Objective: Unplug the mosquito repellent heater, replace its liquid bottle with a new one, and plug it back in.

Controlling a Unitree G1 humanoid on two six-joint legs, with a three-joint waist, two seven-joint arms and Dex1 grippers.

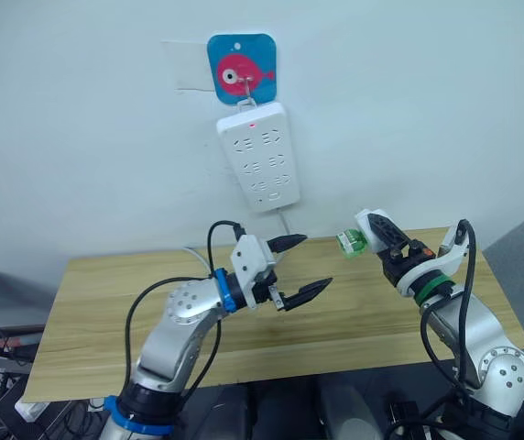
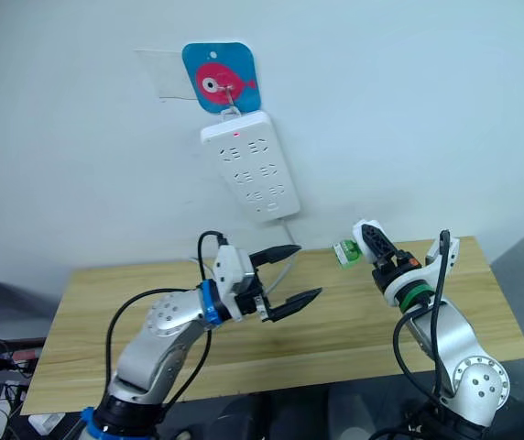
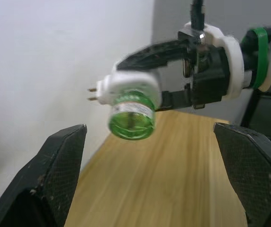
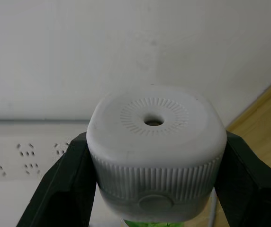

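Observation:
My right gripper (image 1: 372, 231) is shut on the mosquito repellent heater (image 4: 154, 142), a small white rounded unit with a round vent hole in its face, held in the air above the table's right part. A green liquid bottle (image 3: 131, 118) is screwed into the heater (image 3: 128, 90), and its two plug pins stick out free. My left gripper (image 1: 303, 266) hangs open over the table's middle, fingers pointing toward the bottle (image 1: 350, 241), with a gap between them.
A long white power strip (image 1: 258, 154) hangs on the wall from a blue hook plate with a pink fish (image 1: 241, 67), its red light on and its cable dropping onto the wooden table (image 1: 106, 312).

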